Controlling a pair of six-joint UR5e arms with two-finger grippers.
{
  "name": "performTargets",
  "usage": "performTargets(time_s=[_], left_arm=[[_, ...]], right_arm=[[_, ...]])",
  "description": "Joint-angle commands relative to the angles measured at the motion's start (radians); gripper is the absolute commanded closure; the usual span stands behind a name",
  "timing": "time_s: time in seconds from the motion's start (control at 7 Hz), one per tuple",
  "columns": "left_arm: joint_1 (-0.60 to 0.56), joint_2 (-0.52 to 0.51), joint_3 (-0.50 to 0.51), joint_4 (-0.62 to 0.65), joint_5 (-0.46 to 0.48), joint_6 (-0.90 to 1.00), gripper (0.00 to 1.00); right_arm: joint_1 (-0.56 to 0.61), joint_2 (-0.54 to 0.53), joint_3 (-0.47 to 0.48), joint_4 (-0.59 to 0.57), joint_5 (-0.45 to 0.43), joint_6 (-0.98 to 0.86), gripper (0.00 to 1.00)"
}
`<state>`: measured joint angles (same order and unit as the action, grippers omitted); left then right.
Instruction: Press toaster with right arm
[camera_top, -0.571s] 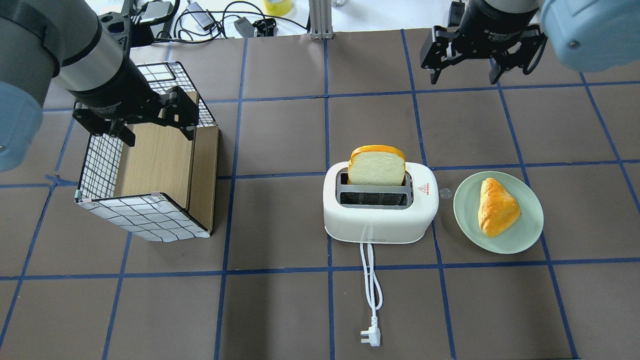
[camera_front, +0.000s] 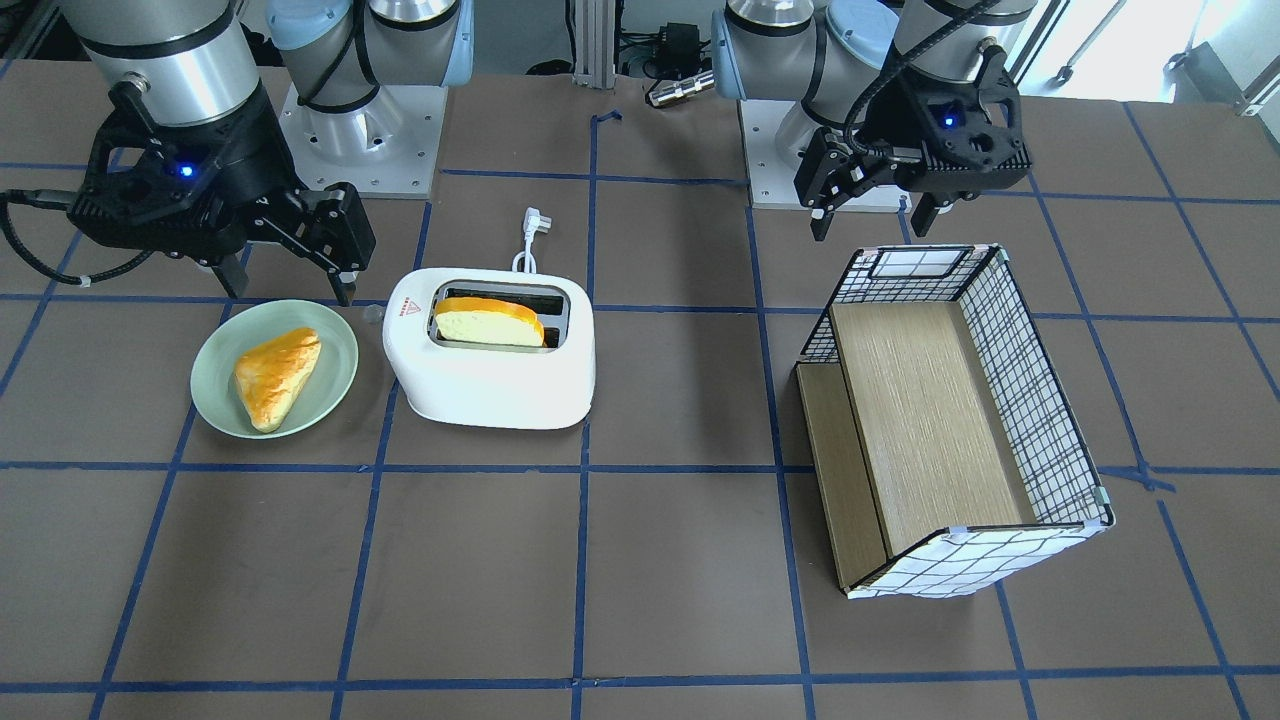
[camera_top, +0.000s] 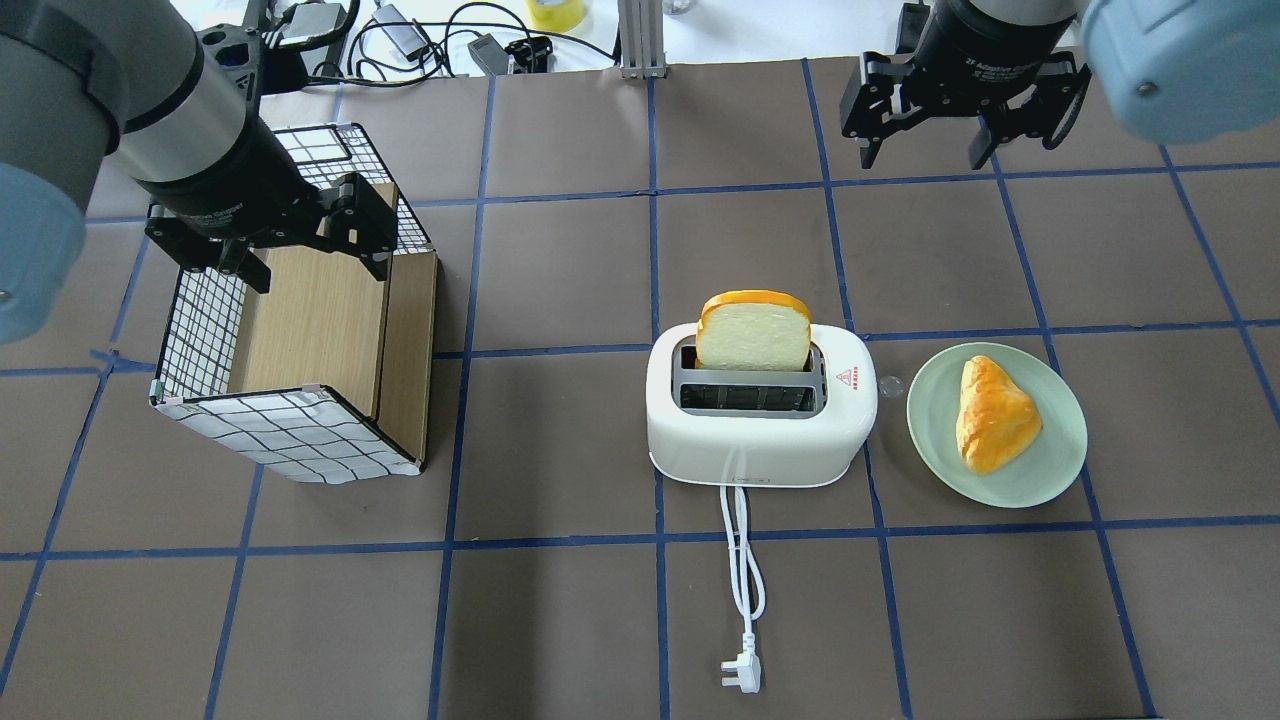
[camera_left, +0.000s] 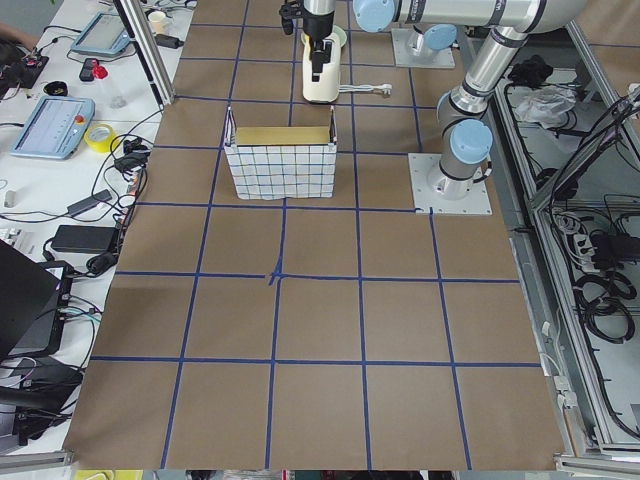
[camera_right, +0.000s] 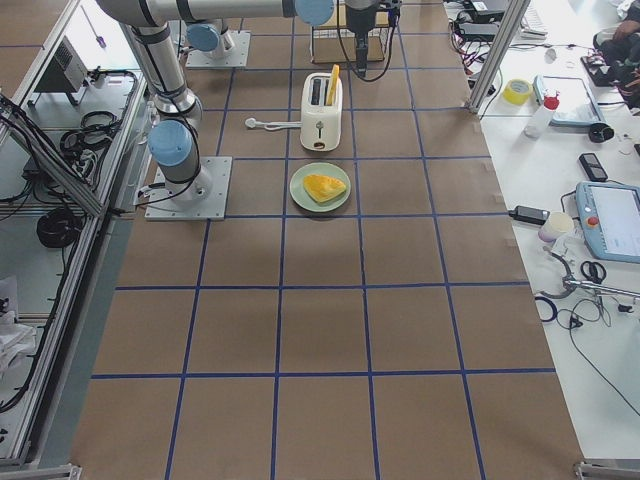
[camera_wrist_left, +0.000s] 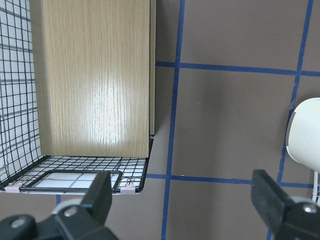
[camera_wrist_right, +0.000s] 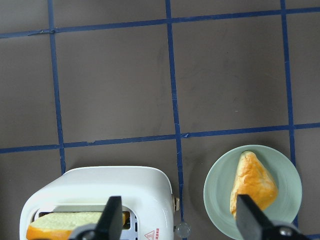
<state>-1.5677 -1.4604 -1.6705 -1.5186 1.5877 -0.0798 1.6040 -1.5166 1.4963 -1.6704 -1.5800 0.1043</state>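
Toaster (camera_top: 760, 420) stands white and upright near the middle of the table (camera_top: 560, 300), with a slice of bread (camera_top: 753, 330) poking out of its far slot and its near slot empty. At the left, a checked wire basket (camera_top: 290, 430) with a wooden floor lies on the table, and the left gripper (camera_top: 318, 270) hangs over its far end, fingers spread wide and holding nothing. A white cord (camera_top: 742, 560) runs from the toaster toward the robot and ends in a plug (camera_top: 742, 675). A small lever (camera_wrist_right: 176, 202) sticks out of the toaster's right end. Just beside that end sits a green plate (camera_top: 1050, 470) with a golden pastry (camera_top: 993, 415). Beyond the plate, the right gripper (camera_top: 922, 160) hovers well apart from the toaster, fingers spread and empty.
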Motion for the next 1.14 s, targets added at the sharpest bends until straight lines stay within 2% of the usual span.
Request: performTargets(time_s=[0.0,0.14,0.57,0.71,0.86,1.0], left_arm=[[0.0,0.0,0.0,0.0,0.0,0.0,0.0],[0.0,0.0,0.0,0.0,0.0,0.0,0.0],[0.0,0.0,0.0,0.0,0.0,0.0,0.0],[0.0,0.0,0.0,0.0,0.0,0.0,0.0],[0.0,0.0,0.0,0.0,0.0,0.0,0.0],[0.0,0.0,0.0,0.0,0.0,0.0,0.0]], right_arm=[[-0.015,0.001,0.005,0.076,0.012,-0.015,1.0],[-0.018,0.003,0.018,0.087,0.015,-0.015,1.0],[-0.07,0.003,0.167,0.086,0.024,-0.142,1.0],[-0.084,0.003,0.238,0.077,0.043,-0.184,1.0],[-0.105,0.003,0.299,0.066,0.119,-0.214,1.0],[-0.119,0.003,0.342,0.034,0.135,-0.245,1.0]])
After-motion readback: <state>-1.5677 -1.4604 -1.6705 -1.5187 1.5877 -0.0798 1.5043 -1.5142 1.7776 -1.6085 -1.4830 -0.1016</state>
